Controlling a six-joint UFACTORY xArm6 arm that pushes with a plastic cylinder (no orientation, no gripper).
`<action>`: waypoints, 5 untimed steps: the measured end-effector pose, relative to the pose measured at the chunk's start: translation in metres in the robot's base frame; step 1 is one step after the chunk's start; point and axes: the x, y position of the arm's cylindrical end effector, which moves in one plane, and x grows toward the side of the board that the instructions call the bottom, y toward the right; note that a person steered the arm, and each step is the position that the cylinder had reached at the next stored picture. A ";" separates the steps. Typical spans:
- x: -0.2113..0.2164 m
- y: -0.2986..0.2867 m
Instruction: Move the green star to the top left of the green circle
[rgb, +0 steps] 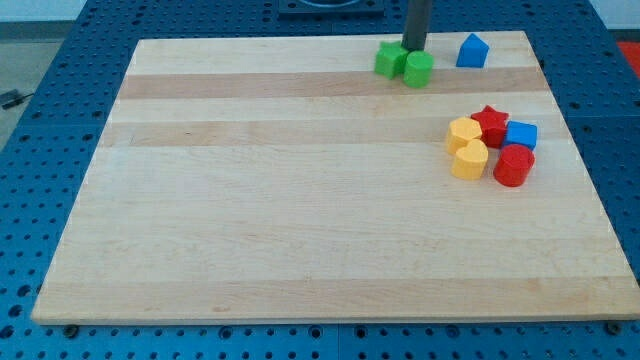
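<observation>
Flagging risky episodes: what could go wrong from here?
My tip sits at the view's top edge behind the touching green star and green circle. A push may drag both together, so their relative places never change. Both lie near the board edge; the star could slide off.

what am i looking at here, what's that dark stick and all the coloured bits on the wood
One camera looks down at a wooden board on a blue perforated table. The dark stick is the robot arm's rod; it has no gripper and holds nothing, it only pushes blocks. My tip sits at the view's top, right behind the green star and green circle, which touch each other, the star on the left. A blue block lies just to their right. Lower right is a tight cluster: two yellow blocks, a red star, a blue cube and a red cylinder.
</observation>
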 end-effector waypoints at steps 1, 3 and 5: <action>0.048 -0.019; 0.018 -0.025; 0.011 0.037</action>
